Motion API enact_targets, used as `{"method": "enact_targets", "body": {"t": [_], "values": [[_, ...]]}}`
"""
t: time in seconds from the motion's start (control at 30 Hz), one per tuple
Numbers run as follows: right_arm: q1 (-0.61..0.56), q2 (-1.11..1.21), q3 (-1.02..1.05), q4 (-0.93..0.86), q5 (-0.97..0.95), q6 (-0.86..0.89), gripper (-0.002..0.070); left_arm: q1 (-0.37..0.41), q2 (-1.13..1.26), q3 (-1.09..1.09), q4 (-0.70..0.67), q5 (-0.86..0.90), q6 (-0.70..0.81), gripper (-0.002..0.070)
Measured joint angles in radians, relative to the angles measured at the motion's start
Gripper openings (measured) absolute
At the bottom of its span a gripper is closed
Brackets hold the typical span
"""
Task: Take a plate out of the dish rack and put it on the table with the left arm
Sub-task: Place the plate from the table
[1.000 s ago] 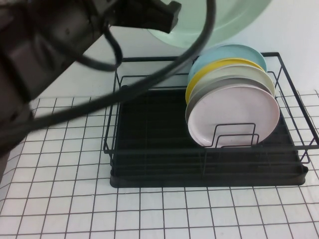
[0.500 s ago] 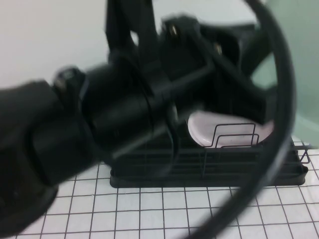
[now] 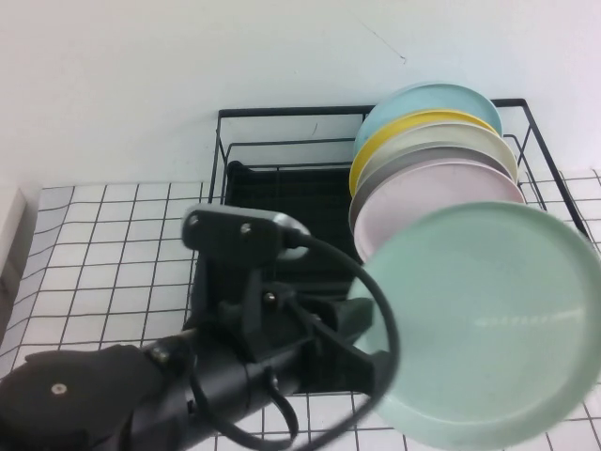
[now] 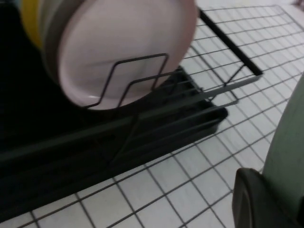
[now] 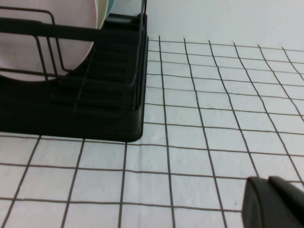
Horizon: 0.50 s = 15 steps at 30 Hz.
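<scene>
The mint-green plate [image 3: 484, 324] hangs in the air in front of the dish rack [image 3: 282, 183], tilted with its face toward the camera, and hides the rack's front right corner. My left gripper [image 3: 372, 349] is shut on the plate's left rim, with the left arm [image 3: 141, 399] low at the front of the high view. In the left wrist view one dark finger [image 4: 256, 202] presses against the plate's edge [image 4: 287, 137], above the gridded table [image 4: 180, 175]. My right gripper [image 5: 278, 204] sits low over the table to the right of the rack [image 5: 95, 102], shut and holding nothing.
Several plates stand upright in the rack's right half: a pale pink one [image 3: 413, 193] in front, then grey, cream, yellow and a light blue one [image 3: 423, 99] at the back. The rack's left half holds only the black tray. Gridded table [image 3: 103, 244] lies left of the rack.
The plate was high above the rack's back a second ago. The left arm swept across the view and now holds it lower, in front of the rack's right side.
</scene>
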Motion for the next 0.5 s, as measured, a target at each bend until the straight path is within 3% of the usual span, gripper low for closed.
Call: {"method": "enact_targets", "body": {"t": [0.23,0.5], "values": [[0.000,0.000,0.000,0.000,0.000,0.000,-0.0003,0.054,0.087,0.047,-0.006,0.005,-0.169,0.0024],[0.000,0.000,0.000,0.000,0.000,0.000,-0.0003,0.138,0.253,0.050,0.018,0.431,-0.275,0.0024]]}}
